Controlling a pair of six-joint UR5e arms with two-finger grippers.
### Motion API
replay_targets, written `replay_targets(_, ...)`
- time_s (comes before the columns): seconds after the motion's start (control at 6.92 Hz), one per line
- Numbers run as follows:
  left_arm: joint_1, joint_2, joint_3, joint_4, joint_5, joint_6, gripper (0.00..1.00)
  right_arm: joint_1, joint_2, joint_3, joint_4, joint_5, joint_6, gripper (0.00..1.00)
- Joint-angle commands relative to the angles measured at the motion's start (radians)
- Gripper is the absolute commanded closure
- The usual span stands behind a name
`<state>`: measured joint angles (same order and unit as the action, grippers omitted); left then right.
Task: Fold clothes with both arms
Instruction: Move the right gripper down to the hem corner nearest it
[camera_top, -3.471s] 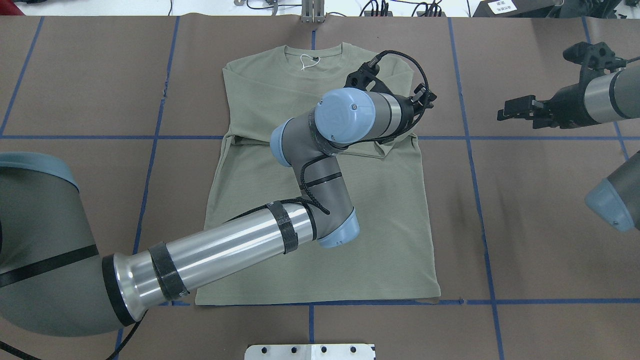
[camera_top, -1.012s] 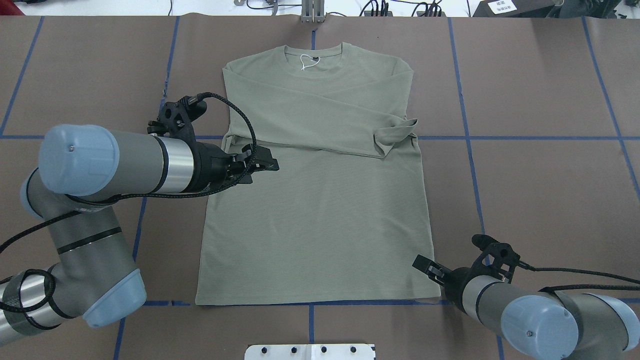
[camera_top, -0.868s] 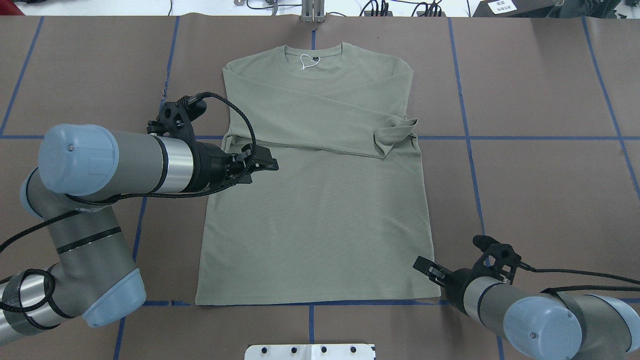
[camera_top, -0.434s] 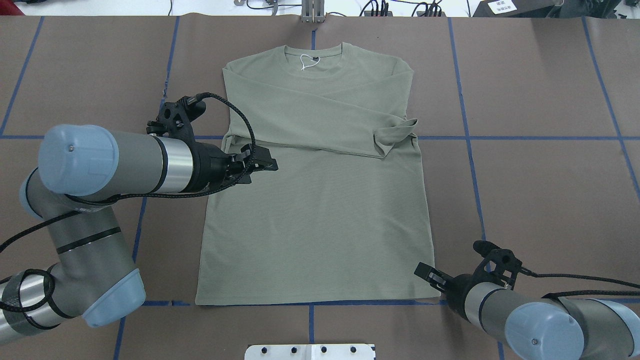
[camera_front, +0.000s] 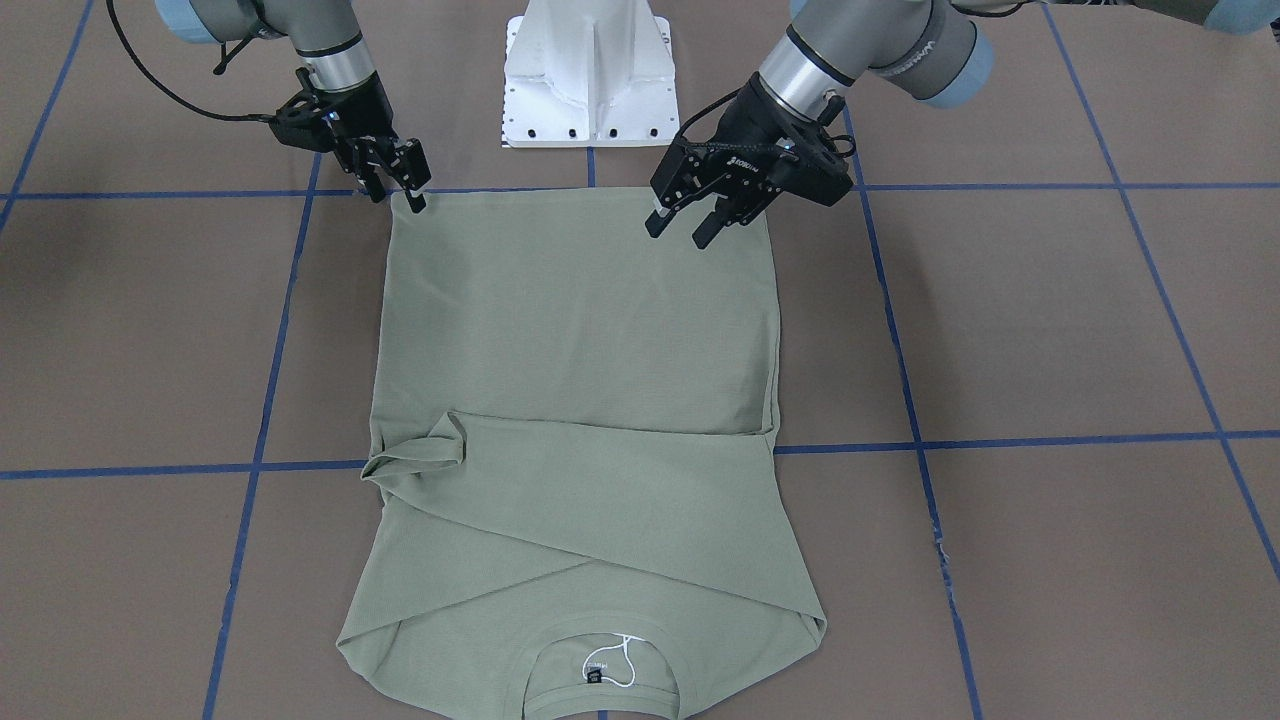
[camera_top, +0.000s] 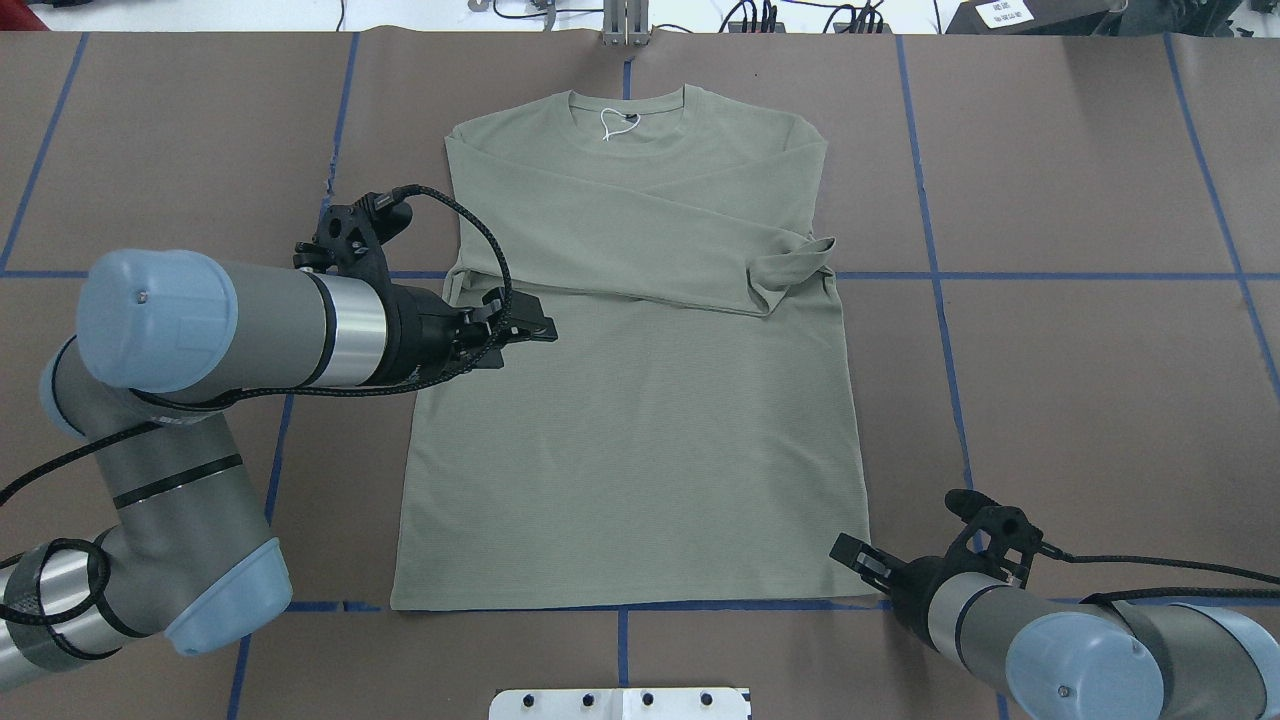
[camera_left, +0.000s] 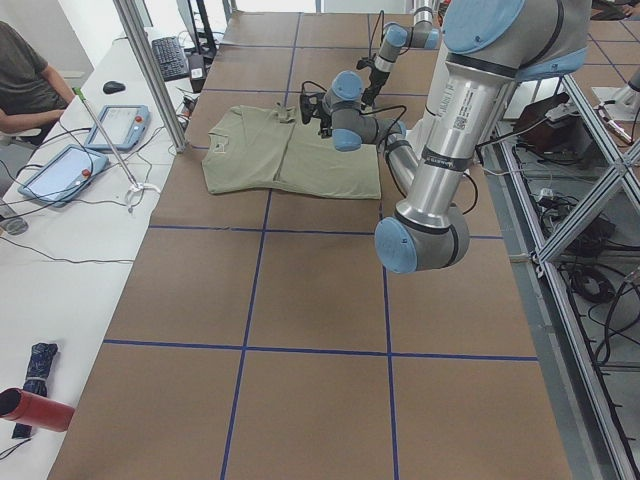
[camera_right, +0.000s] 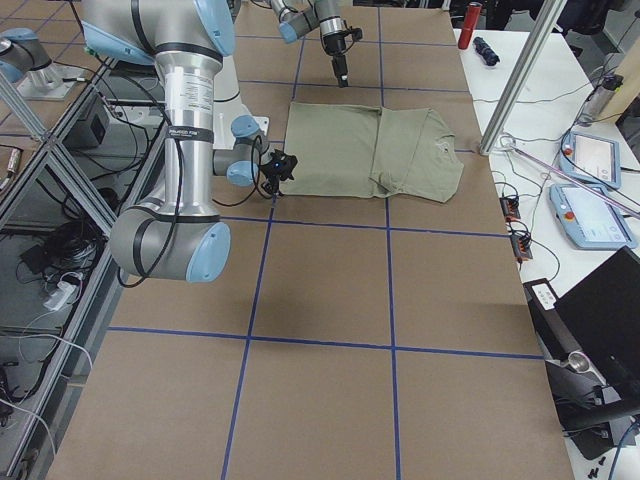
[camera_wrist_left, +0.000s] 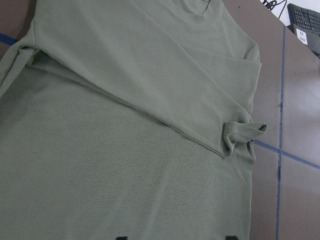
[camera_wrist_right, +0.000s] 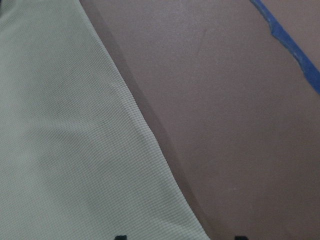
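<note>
Overhead exterior view is showing the biggest change on the right side: the right pincer, which was hanging out near the worktop's right edge a few seconds ago, is now sitting low at the corner of the hem of the sage-green long-sleeved shirt. Over the last second it has been creeping a little further toward the robot's edge of the worktop. Its wrist camera is showing two fingertips spread wide, with the shirt's side edge running between them and nothing gripped. The left pincer has pulled back from the far cuff and is now hovering above the shirt's left side, not moving over the last second. Its jaws are also gaping and holding nothing.

The shirt is lying flat in the middle of the worktop, collar toward the operators' edge and hem toward the robot's edge. Both sleeves are already lying crossed over the chest. I am judging that the sleeve stage is finishing and that the arms are lining up for a hem grasp; the right one is nearly placed, while the left is looking high and well away from its own hem corner.

Brown paper is covering the worktop, and blue tape lines are marking a grid on it. The white pedestal base is standing at the robot's edge. Beyond the operators' edge a person is sitting at a white side bench carrying tablets and a keyboard.
</note>
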<state>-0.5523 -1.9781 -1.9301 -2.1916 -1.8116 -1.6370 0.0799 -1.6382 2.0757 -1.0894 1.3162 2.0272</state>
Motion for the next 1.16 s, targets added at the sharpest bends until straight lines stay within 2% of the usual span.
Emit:
replay_targets(0.0, 0.000, -0.001, 0.000, 0.000, 0.000, -0.001, 0.28, -0.005, 0.000, 0.000, -0.003, 0.000, 0.001, 0.23)
replay_targets(0.87, -0.002, -0.001, 0.000, 0.000, 0.002, -0.004, 0.28, -0.022, -0.008, 0.000, -0.009, 0.000, 0.001, 0.30)
replay_targets(1.01, -0.002, -0.001, 0.000, 0.000, 0.002, -0.004, 0.28, -0.025, -0.008, 0.000, -0.009, 0.000, 0.001, 0.38)
